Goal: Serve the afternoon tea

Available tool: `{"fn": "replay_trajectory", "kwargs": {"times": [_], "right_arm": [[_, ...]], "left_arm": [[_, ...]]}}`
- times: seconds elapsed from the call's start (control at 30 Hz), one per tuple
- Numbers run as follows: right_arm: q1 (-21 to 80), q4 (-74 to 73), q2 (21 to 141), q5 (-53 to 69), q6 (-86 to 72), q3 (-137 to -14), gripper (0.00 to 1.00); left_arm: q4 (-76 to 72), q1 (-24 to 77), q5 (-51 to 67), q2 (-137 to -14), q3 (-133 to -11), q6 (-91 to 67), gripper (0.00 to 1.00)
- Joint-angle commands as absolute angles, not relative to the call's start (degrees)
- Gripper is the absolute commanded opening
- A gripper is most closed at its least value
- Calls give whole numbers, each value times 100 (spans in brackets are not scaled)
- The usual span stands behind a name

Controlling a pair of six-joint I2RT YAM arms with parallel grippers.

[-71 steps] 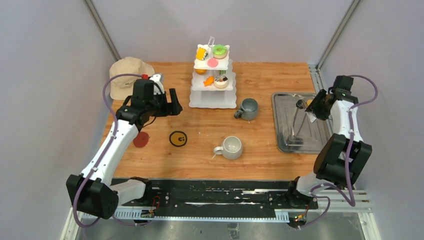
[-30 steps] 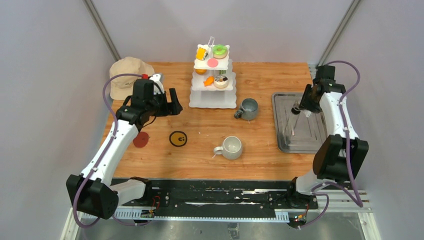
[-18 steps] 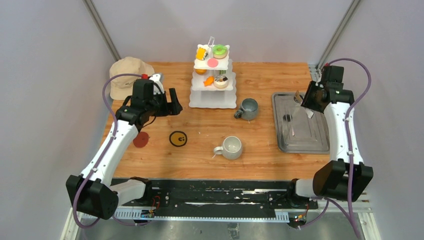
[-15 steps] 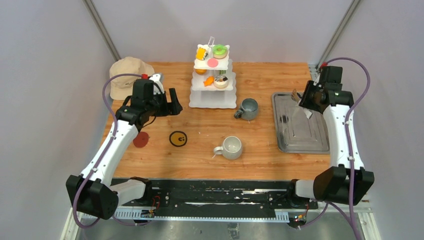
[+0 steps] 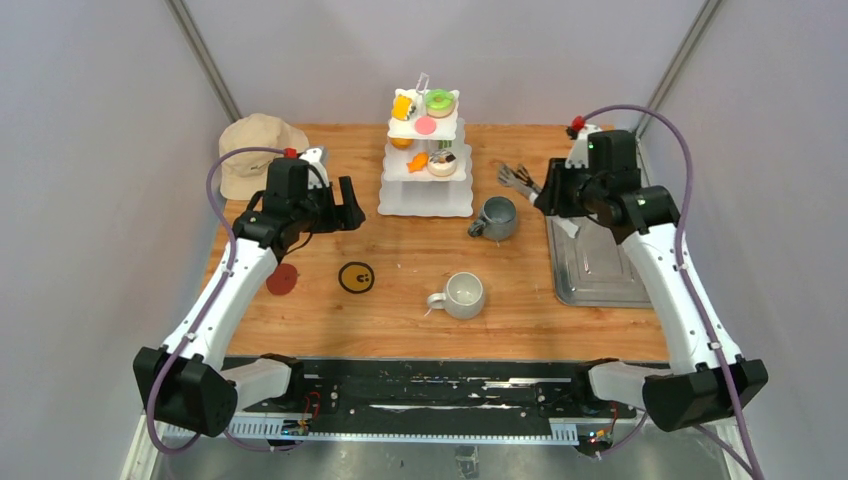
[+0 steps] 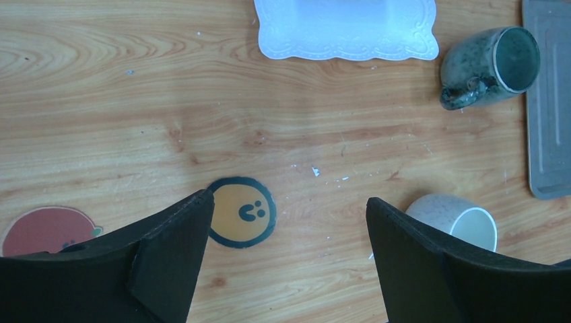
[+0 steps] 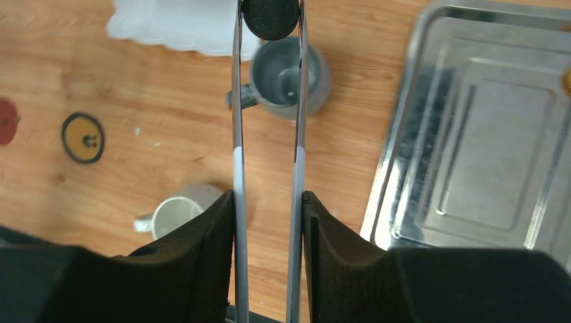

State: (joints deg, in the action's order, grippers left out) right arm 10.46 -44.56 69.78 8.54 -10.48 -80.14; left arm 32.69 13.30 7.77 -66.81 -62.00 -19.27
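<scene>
While the left gripper (image 6: 288, 202) hangs wide open, right arm (image 5: 662, 262) stretched inward, right gripper (image 7: 267, 198) clamping tongs (image 7: 237, 134) pinching dark disc (image 7: 271, 17)

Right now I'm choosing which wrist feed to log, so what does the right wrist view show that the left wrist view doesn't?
Only the right wrist view shows the right gripper shut on metal tongs, which pinch a dark round piece near the dark grey mug. It also shows most of the steel tray.

Only the left wrist view shows the left gripper, open and holding nothing.

Both views show the dark grey mug, the pale mug, the yellow smiley disc, the red disc, the white stand and at least an edge of the tray.
</scene>
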Motion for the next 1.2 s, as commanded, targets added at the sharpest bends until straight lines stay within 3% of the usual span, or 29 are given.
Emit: {"fn": "replay_trajectory", "kwargs": {"times": [0.0,0.23,0.57,1.17], "right_arm": [[1943,-4051,7087,1148,-1003,-8099,11],[3229,-3610,7657,1038,-900,-8051,11],[3998,-2409,8890,384,-1686,-8104,9],[4090,-1156,10278,-762,-2083,-8562,10]], "left_arm": [[3179,1317,800,-6702,-6341,-1865,88],[3210,1318,782,-6697,-6361,-1850,88],[3301,1316,719,-6636,-6397,-1822,88],[3340,1318,637,-6672,-6405,-1760,88]]}}
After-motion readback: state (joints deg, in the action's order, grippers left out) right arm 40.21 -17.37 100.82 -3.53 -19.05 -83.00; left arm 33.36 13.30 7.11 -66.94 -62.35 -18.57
